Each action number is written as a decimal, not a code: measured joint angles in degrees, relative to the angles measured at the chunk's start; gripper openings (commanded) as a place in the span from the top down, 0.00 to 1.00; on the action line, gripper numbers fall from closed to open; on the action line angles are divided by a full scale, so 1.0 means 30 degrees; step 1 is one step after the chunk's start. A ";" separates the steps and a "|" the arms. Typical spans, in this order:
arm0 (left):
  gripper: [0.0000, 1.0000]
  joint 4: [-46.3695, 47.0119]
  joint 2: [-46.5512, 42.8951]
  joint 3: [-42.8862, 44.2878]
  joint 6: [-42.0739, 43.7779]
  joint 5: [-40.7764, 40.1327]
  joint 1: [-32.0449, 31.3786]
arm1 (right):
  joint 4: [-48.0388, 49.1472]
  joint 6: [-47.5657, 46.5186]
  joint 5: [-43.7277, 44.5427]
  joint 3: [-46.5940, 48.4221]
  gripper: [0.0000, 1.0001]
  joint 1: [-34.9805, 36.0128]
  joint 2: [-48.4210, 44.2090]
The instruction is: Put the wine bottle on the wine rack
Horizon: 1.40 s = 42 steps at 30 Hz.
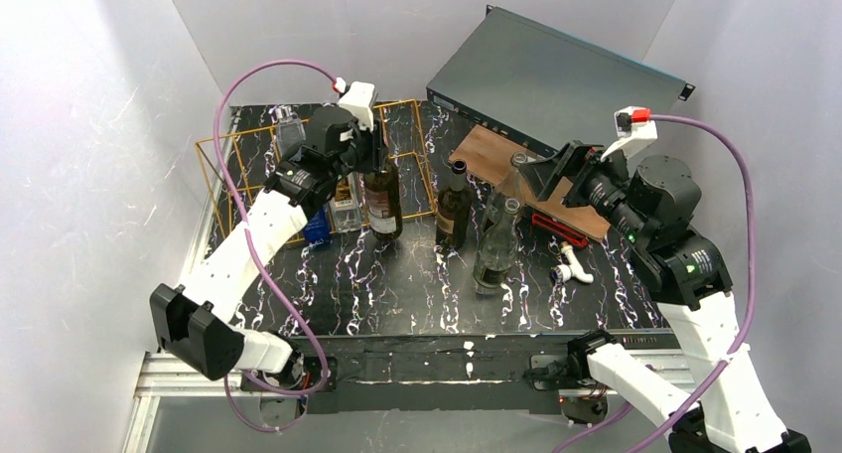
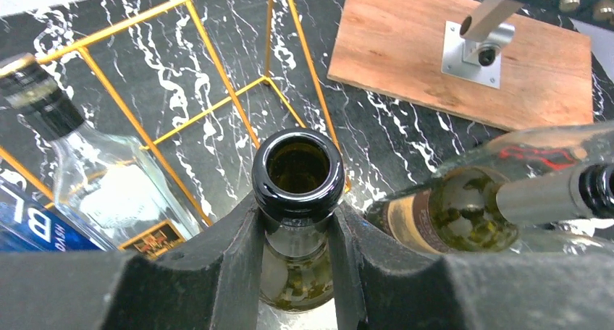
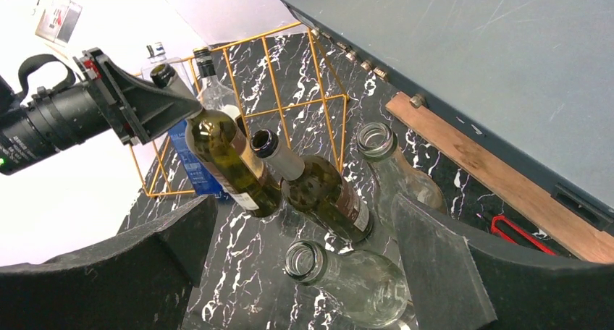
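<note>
The wine bottle (image 1: 382,203) is dark green with a pale label. It stands upright just in front of the right end of the wine rack (image 1: 230,155), an orange-gold wire frame. My left gripper (image 1: 365,157) is shut on its neck just below the open mouth. In the left wrist view the neck (image 2: 297,172) sits pinched in the left gripper (image 2: 298,213), with rack wires (image 2: 217,77) beyond. The right wrist view shows the same bottle (image 3: 233,162) in front of the rack (image 3: 289,77). My right gripper (image 3: 297,254) is open above a clear bottle (image 3: 351,279), holding nothing.
A second dark bottle (image 1: 455,207) and two clear bottles (image 1: 495,246) (image 1: 517,178) stand right of the held one. A capped clear bottle (image 2: 94,182) and another with a blue label (image 1: 316,226) sit at the rack. A wooden board (image 1: 493,155), a grey metal case (image 1: 556,71), a red tool (image 1: 558,225) and a white fitting (image 1: 573,266) lie right.
</note>
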 measured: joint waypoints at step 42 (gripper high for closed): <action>1.00 -0.1927 0.4851 0.4666 -0.0511 -0.0437 0.2352 | -0.0190 -0.0499 0.0015 0.0670 0.00 0.0000 0.0108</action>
